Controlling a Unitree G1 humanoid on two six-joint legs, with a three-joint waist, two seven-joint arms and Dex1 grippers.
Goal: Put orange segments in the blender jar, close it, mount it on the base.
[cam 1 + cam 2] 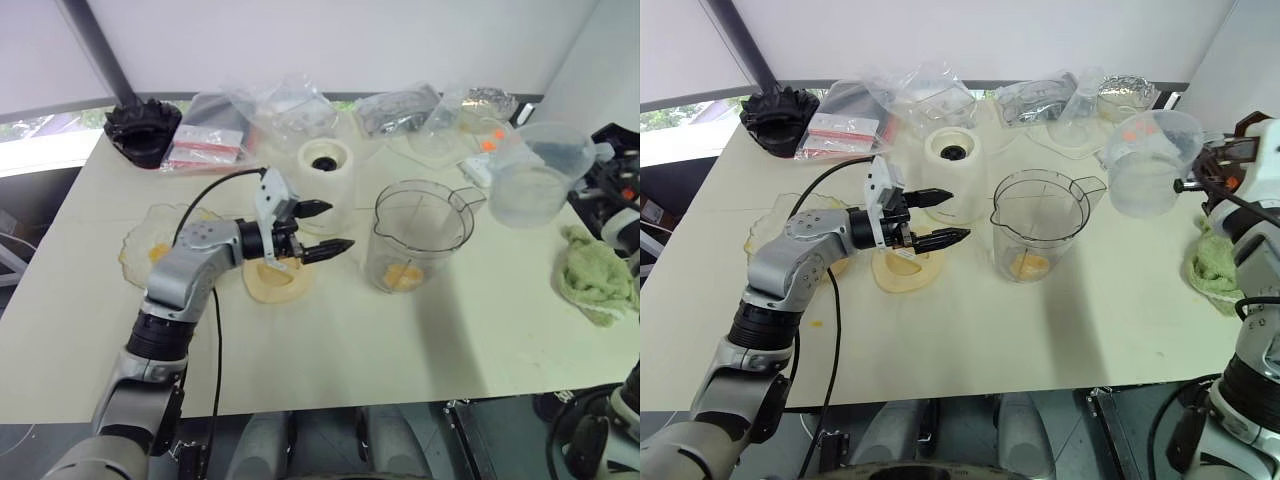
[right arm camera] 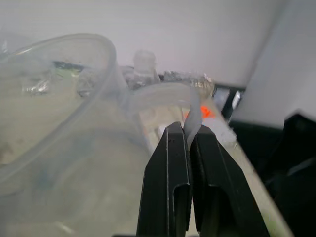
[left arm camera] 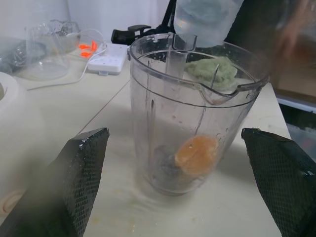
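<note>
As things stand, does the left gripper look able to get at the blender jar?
Probably yes. The left gripper is open and points at the blender jar, with bare table between them. The jar stands upright, one orange segment inside.

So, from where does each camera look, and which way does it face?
Head eyes: look forward and down over the table; left arm shows, its gripper open beside the blender jar.
Left wrist: looks along its open fingers at that jar, shared with the head; one orange segment inside.
Right wrist: looks along shut fingers at a clear tub.
</note>
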